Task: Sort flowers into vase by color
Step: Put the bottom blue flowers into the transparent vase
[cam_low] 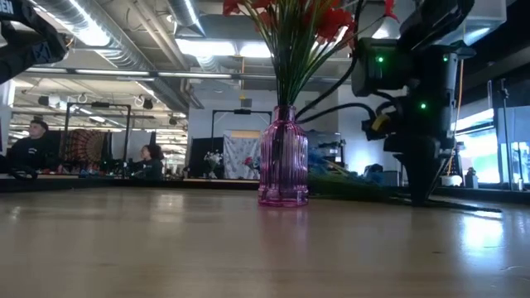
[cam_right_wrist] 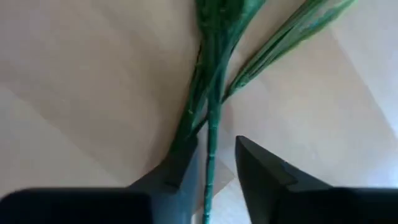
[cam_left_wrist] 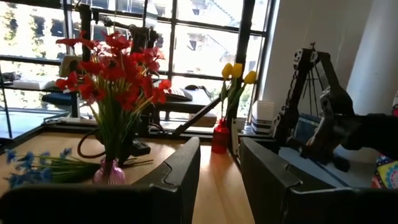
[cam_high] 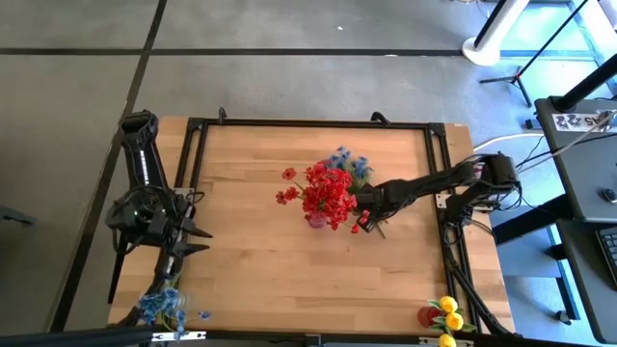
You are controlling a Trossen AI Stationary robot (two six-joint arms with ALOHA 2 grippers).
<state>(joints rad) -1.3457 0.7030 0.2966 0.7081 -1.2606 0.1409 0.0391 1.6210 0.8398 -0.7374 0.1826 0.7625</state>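
A pink glass vase point(cam_low: 283, 157) stands mid-table with a bunch of red flowers point(cam_high: 328, 196) in it. My right gripper point(cam_high: 367, 221) hangs just right of the vase, open, with small red blossoms point(cam_high: 357, 228) beside it. In the right wrist view a thin green stem point(cam_right_wrist: 211, 140) with narrow leaves runs between its fingers, with the table behind. Blue sprigs point(cam_high: 349, 162) lie flat on the table behind the vase. My left gripper point(cam_high: 196, 238) waits open near the table's left edge. My right gripper has its fingers on either side of the green stem point(cam_right_wrist: 210, 163), which runs along them. One finger point(cam_right_wrist: 183, 163) shows right against the stem and its leaves. Whether it touches them I cannot tell.
A bunch of blue flowers point(cam_high: 162, 306) stands at the near left corner. Yellow flowers in a red vase point(cam_high: 445, 313) stand at the near right corner. A black frame point(cam_high: 308, 123) runs along the table's far and side edges. Bare wood lies between the vase and the near edge.
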